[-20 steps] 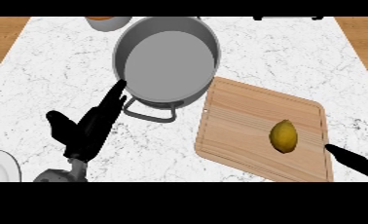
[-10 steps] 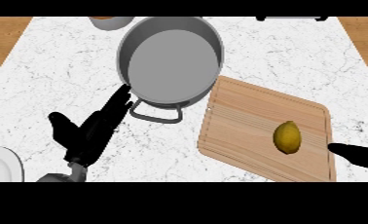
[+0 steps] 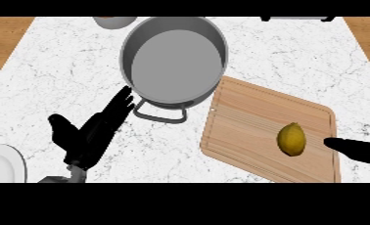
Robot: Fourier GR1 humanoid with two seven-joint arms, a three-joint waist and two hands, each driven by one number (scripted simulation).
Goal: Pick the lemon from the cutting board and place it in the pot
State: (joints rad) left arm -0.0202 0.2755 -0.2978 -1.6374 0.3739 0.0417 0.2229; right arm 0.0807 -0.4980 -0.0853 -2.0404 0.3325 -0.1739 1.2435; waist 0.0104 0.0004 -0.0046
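Lemon untouched on the board, pot waiting

Taking the pot (image 3: 173, 62) as landmark: a plate (image 3: 10, 163) rim shows far below-left of it; the left hand (image 3: 90, 133) rests below-left, fingers straight and spread, tips just beside the pot's near handle. The board (image 3: 249, 121) lies below-right of the pot, near it, with the lemon (image 3: 291, 139) toward the board's right side. Only a sliver of the right hand (image 3: 350, 148) shows to the right of the lemon, so I cannot tell how its fingers stand. Risks, as I judge them: a sideways approach could nudge the lemon into rolling, and a lift across could clip the pot's rim.
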